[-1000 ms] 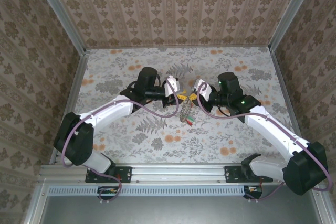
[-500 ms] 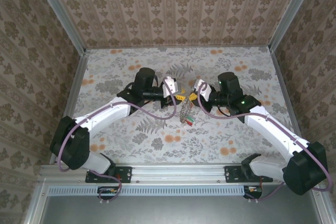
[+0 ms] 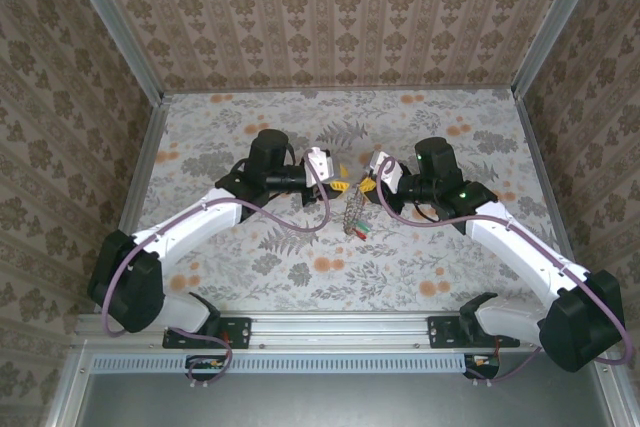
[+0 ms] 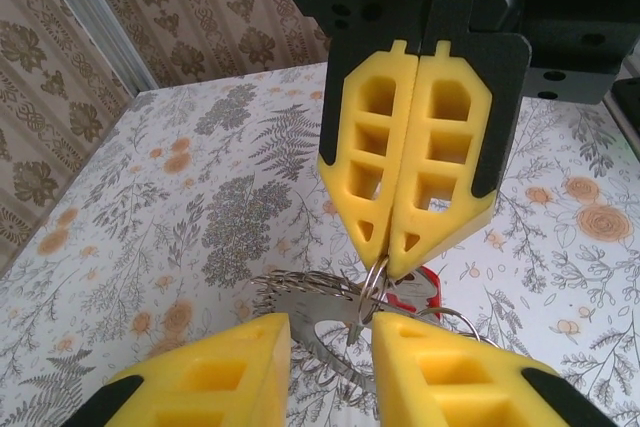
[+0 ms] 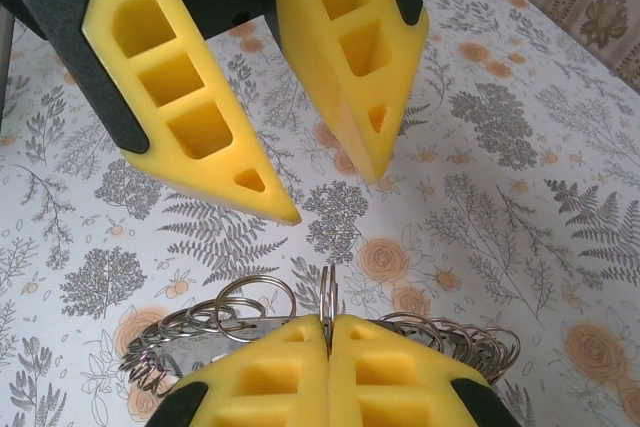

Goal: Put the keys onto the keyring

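Note:
The keyring [image 3: 352, 212] hangs above the table between my two grippers as a silvery bunch of coiled loops [image 4: 300, 287]. Keys [image 3: 358, 231] with red and green heads dangle at its lower end, and a red key head [image 4: 428, 285] shows behind the loops. My right gripper [image 5: 328, 325] is shut, pinching a small split ring [image 5: 328, 287] of the keyring edge-on. From the left wrist it appears as closed yellow fingers [image 4: 385, 257] holding that ring. My left gripper [image 4: 330, 332] is open just in front of the bunch and holds nothing; its spread fingertips [image 5: 290, 215] point nearly sideways, to the right, at the ring.
The floral tabletop [image 3: 250, 137] is walled by patterned panels at the back and both sides. A metal rail [image 3: 330, 327] runs along the near edge by the arm bases. Both arms meet over the table's middle.
The left arm has drawn back a little to the left, so its gripper stands slightly further from the right one. The right arm and the keyring have stayed where they were.

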### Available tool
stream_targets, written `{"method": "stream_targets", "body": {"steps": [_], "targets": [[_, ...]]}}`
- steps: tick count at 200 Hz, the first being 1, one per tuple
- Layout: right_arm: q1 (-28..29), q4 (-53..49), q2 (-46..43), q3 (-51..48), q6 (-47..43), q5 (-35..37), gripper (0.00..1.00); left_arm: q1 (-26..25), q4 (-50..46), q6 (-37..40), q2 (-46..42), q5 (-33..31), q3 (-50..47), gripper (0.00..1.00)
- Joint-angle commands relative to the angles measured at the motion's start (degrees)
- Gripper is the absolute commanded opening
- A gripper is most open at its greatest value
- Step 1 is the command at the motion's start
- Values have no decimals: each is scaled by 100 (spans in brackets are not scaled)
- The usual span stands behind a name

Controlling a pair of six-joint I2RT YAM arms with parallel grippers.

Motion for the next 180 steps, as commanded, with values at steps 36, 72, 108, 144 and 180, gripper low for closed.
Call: {"method": "stream_targets", "body": {"steps": [36, 72, 108, 144, 180], "targets": [[25, 75, -64, 85, -167, -360, 0, 3, -764, 563, 71, 165, 236, 29], [25, 21, -72, 85, -231, -342, 0, -7, -667, 509, 80, 353, 285, 32], [25, -3, -73, 72, -259, -316, 0, -61, -651, 530, 157, 459, 408, 32], [25, 34, -64, 67, -261, -315, 0, -127, -1049, 696, 369, 423, 752, 30], [25, 48, -73, 56, -285, -326, 0, -200, -1257, 844, 494, 227, 858, 30]]}}
